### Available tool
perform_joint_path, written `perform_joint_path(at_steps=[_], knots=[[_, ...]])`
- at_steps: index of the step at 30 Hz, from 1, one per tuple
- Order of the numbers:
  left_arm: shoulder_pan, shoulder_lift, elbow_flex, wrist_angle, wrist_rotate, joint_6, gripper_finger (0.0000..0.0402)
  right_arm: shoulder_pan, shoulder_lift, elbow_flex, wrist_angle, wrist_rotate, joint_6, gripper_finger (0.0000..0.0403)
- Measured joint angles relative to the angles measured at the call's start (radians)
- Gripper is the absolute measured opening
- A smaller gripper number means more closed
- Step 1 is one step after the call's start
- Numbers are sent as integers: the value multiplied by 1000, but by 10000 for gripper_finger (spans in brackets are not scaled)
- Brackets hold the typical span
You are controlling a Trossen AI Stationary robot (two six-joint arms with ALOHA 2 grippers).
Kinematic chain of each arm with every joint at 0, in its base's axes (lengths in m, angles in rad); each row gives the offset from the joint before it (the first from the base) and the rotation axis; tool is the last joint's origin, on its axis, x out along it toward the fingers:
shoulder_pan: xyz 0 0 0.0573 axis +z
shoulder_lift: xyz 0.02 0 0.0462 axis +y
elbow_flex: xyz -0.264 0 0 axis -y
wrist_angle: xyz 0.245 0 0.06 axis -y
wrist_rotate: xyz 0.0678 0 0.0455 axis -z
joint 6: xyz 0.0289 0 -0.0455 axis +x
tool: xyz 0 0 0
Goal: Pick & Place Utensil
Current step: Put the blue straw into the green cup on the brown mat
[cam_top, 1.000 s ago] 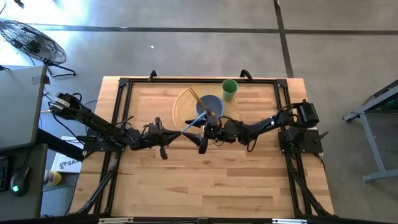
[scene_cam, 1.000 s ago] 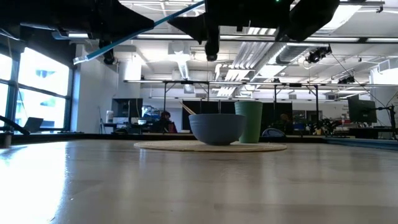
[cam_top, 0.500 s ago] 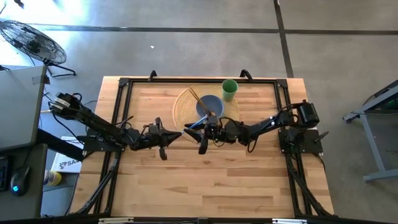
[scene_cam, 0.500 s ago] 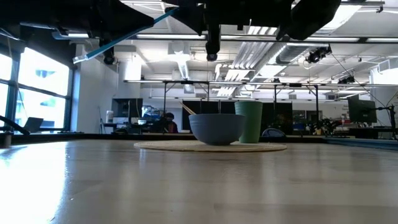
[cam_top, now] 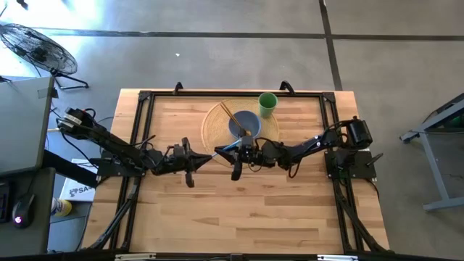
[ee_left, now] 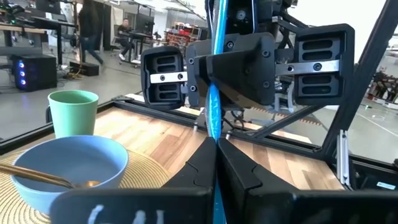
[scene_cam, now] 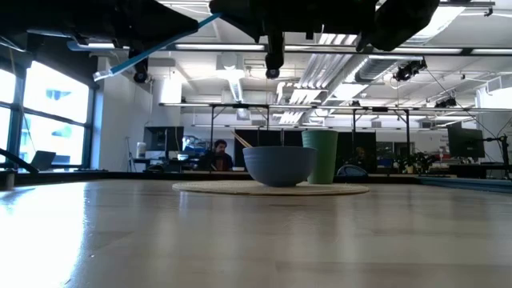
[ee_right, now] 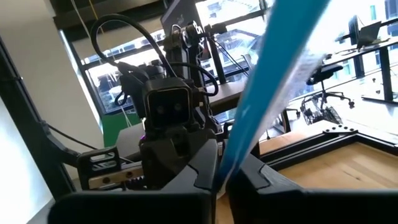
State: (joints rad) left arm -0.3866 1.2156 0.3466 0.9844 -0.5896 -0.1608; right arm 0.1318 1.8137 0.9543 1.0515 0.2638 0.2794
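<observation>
Overhead, one blue utensil is pinched by both the left tool and right tool.

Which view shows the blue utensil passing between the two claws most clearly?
The left wrist view: the blue utensil runs from the left claw up to the facing right claw. The high view shows a short blue sliver, the low view a slanted stick, the right wrist view a close band.
</observation>
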Motion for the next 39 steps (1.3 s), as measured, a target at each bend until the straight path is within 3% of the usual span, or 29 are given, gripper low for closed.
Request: perform_joint_path(at_steps=[5,14,20,26,30,34,39], knots=[[0,0,0,0,35,-1,31,0,0,0,-13,1,-9,7],[-1,-46,0,-79,69,-1,168,3,-129,-2,-243,59,-63,5],[0,-205,-1,-254,143,-1,215,18,-354,-2,-459,332,-248,3],[0,-292,0,-333,170,-2,221,-9,-545,-1,-522,701,-479,4],[0,-297,0,-350,170,-2,221,-69,-600,0,-621,860,-508,3],[0,-296,0,-385,170,-2,221,-150,-607,0,-833,856,-354,5],[0,-296,0,-424,170,-2,221,-281,-598,0,-1092,679,-80,3]])
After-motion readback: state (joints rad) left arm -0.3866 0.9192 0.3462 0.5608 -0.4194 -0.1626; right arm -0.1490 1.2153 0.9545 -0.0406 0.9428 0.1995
